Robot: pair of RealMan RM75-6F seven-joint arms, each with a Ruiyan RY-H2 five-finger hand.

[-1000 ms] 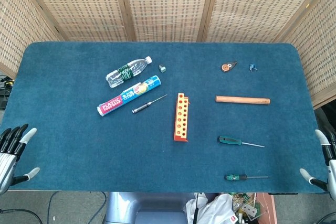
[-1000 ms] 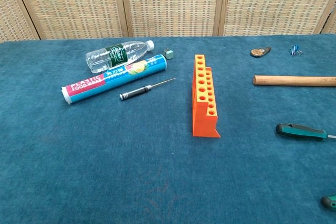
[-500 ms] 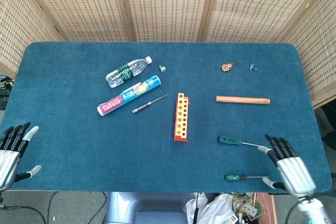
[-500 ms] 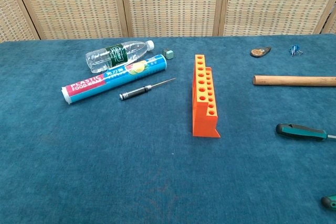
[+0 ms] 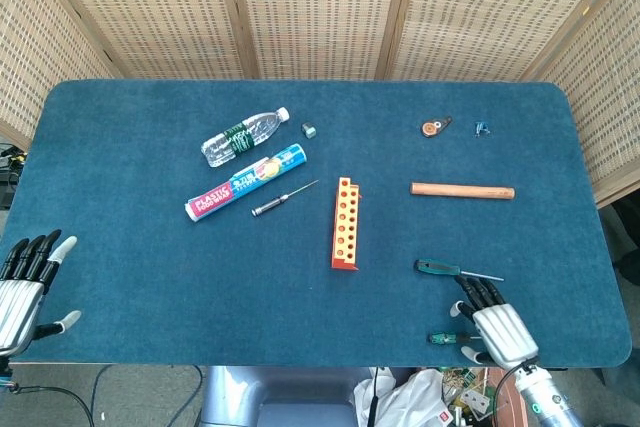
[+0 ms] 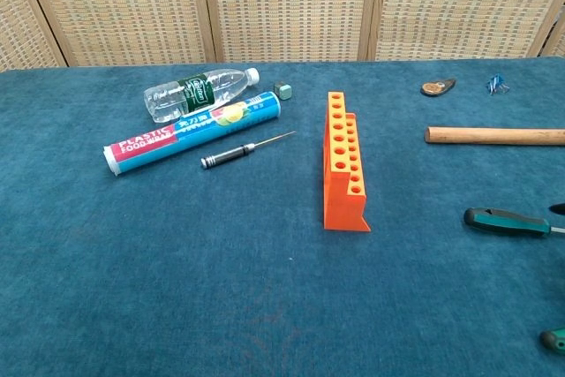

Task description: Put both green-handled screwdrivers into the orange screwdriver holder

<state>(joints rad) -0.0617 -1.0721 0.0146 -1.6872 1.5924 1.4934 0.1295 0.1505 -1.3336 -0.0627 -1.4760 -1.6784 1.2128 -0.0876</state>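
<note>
A: Right robot hand (image 5: 495,327)?

B: Seen in the head view, with just a fingertip in the chest view, at the near right edge of the worktop (image 5: 150,267). Fingers (image 5: 478,293) spread and pointed away from the robot, thumb out to the side, nothing pinched.

A: And directly around it?

B: Sat over the shaft of the nearer green-handled screwdriver (image 5: 447,338), with only the handle poking out on the inner side. Could not tell touching from hovering. Fingertips just short of the farther green-handled screwdriver (image 5: 440,269), lying flat with its tip toward the right.

A: Orange screwdriver holder (image 5: 345,223)?

B: Further in, near the middle of the worktop, upright, its rows of holes open at the top. Apart from both screwdrivers.

A: Left robot hand (image 5: 25,282)?

B: Far off at the near left corner, partly past the worktop's edge, fingers straight and slightly apart, gripping nothing.

A: Beyond that?

B: Wooden rod (image 5: 462,190) behind the farther screwdriver. Left of the holder, a small black screwdriver (image 5: 272,204), then a food wrap box (image 5: 245,182) and a water bottle (image 5: 243,137) side by side.
</note>
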